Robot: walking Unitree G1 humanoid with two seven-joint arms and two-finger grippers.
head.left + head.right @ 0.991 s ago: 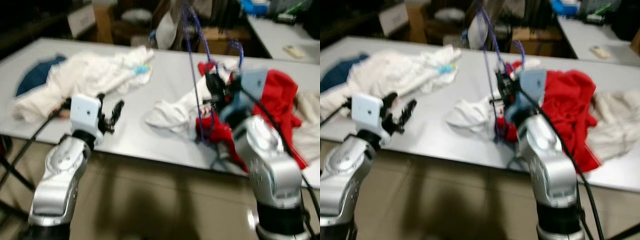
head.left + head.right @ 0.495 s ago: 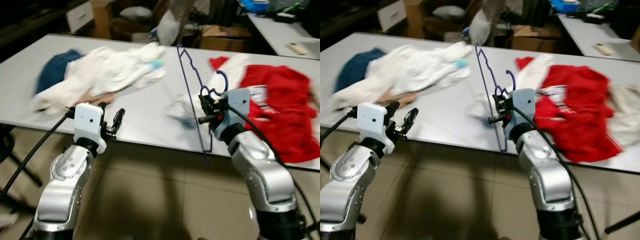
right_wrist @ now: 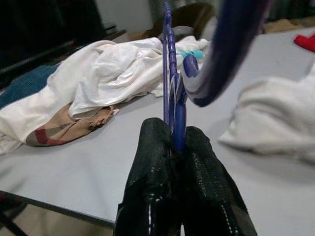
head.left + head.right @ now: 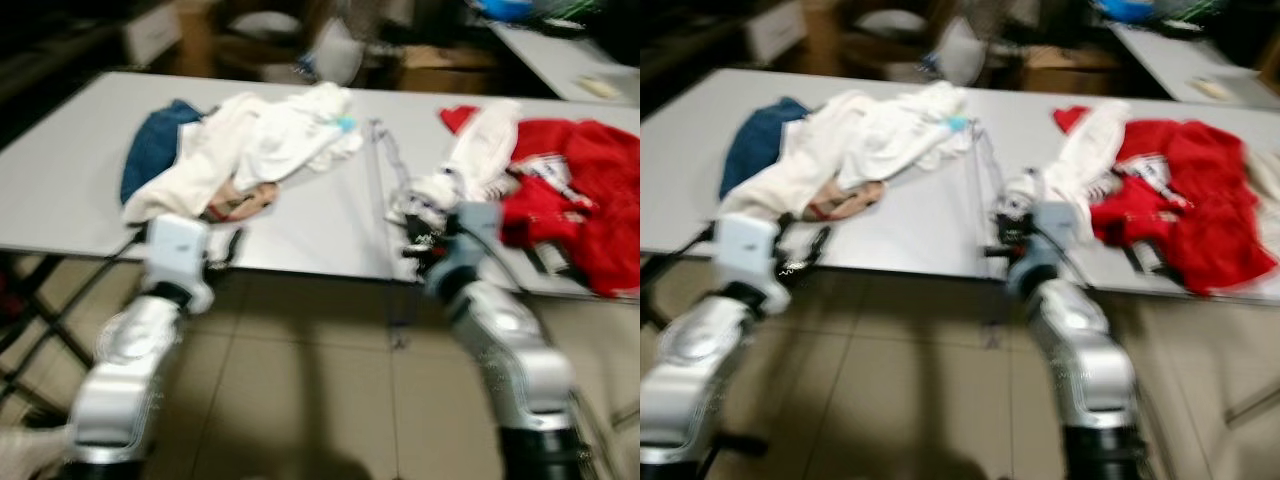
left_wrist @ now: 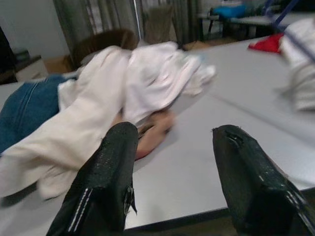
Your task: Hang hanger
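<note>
A thin blue hanger (image 3: 170, 64) stands upright in my right gripper (image 3: 176, 142), whose black fingers are shut on its wire; the hook curves just beyond them. In the blurred left eye view the hanger (image 4: 382, 200) rises over the table's front edge, with the right gripper (image 4: 415, 240) low on it. My left gripper (image 5: 172, 147) is open, nothing between its fingers (image 5: 108, 187), and points at the clothes pile from the table's near edge (image 4: 225, 245).
A grey table (image 4: 80, 160) carries a white clothes pile (image 4: 270, 140) over a blue garment (image 4: 155, 150), a small white garment (image 4: 480, 150) and a red one (image 4: 570, 190). Tiled floor (image 4: 300, 400) lies in front. Boxes and another table stand behind.
The whole picture has shifted and blurred, so the camera has moved; the table now looks farther off. My right gripper still holds the hanger, lower in view. The left gripper stays open.
</note>
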